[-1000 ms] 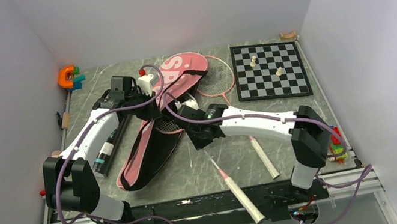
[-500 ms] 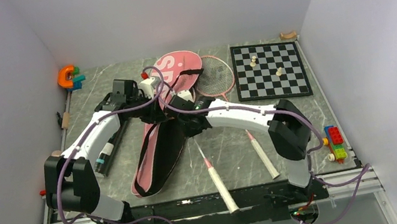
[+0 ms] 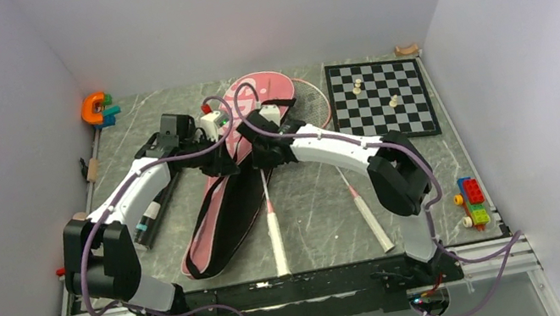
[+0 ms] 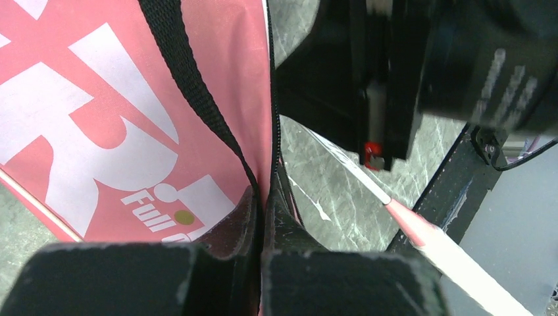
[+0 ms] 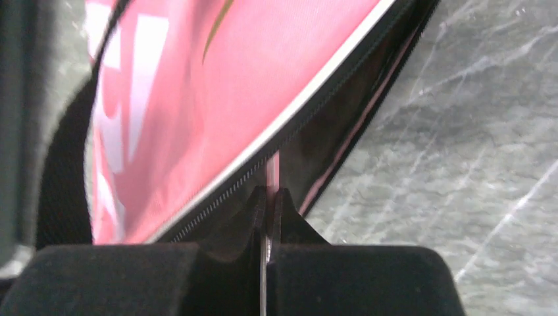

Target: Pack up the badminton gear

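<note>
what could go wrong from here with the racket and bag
1. The right gripper pinches only the thin racket shaft, which could slip or twist going into the pink bag.
2. The left gripper holds just the bag's zipper edge; if it slips, the opening may close.
3. Both grippers work close together and might bump.
</note>
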Robot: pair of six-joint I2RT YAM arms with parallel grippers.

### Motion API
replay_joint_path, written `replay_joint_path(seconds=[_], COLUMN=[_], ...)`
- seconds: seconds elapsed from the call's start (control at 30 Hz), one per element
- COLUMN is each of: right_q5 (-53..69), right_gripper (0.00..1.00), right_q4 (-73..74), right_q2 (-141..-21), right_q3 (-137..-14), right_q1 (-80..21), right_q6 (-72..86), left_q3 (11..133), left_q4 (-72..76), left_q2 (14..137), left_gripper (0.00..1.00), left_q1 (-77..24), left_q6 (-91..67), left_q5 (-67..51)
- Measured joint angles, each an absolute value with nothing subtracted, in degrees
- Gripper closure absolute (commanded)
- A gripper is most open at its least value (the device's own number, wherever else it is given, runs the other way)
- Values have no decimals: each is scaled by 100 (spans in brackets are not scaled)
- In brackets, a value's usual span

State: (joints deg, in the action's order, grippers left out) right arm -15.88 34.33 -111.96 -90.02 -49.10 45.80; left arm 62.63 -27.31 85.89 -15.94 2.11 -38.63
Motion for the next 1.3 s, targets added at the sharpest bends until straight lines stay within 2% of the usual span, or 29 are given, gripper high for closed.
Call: replay_joint_path(seconds=[0.57, 0.73, 0.87, 0.93, 1.13, 1.3], right_q5=[-856, -554, -316, -224, 165, 342], right_gripper=[86, 74, 52, 46, 46, 47], right_q4=[2171, 1881, 1516, 1330, 832, 502], right_q2=[-11467, -11498, -11502, -11496, -11238, -10442], right_q3=[-8759, -8639, -8543, -8418, -7690, -6862], right_q1=[-4574, -4534, -4493, -4475, -4296, -3948], right_q6=[5050, 5054, 5024, 5009, 4971, 4971], left_q3=[6263, 6263, 6263, 6263, 6263, 6263], left_q4=[-2755, -2770, -2764, -2773, -2871, -2923], left_q2=[8731, 8731, 8731, 8737, 8844, 8892], left_gripper=[100, 100, 100, 100, 100, 100], left_q1=[-1601, -1599, -1594, -1579, -1562, -1559], left_q6=[305, 377, 401, 416, 484, 486], left_q5=[-3946, -3948, -3944, -3940, -3988, -4075])
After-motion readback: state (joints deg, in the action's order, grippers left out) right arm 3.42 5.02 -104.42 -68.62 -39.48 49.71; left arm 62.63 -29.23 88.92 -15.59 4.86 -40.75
